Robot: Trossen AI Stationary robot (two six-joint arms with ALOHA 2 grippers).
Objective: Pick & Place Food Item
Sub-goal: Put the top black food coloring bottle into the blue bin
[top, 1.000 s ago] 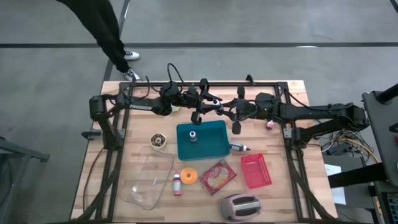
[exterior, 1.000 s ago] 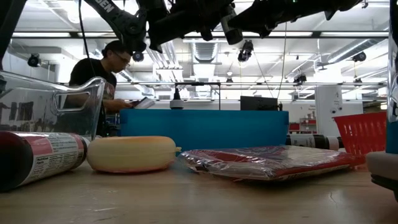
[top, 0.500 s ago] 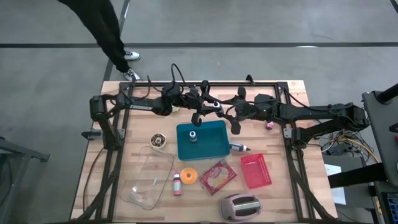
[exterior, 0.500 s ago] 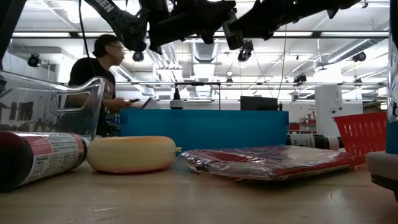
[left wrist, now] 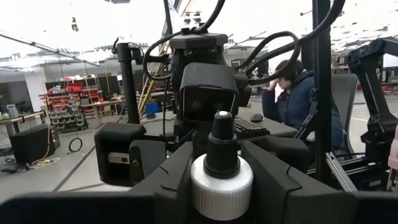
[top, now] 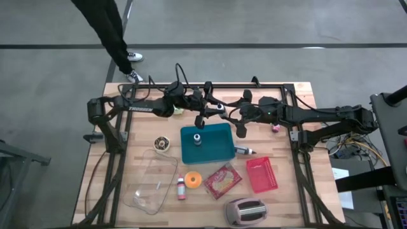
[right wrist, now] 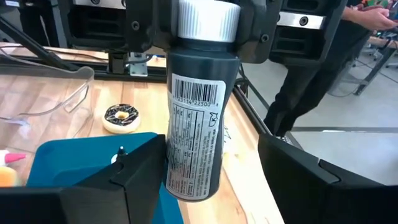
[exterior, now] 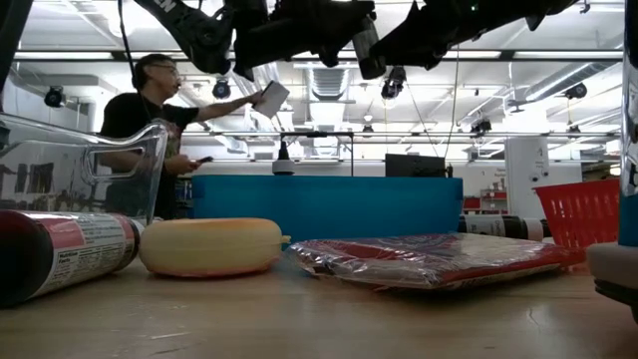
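L gripper (left wrist: pixel 214 180) clamps white cap of dark bottle (right wrist: pixel 196 124), holding it above blue bin's (top: pixel 219 149) rear edge. R gripper (right wrist: pixel 205 168) spread wide around bottle body, not touching.

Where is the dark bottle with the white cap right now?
The dark bottle hangs in the air above the far edge of the blue tray, held by its white cap in the left gripper. The right gripper is open beside it.

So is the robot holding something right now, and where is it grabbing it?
Yes. The left hand holds a dark bottle by its white cap, hanging over the blue tray. The right hand is open around the bottle, not gripping it.
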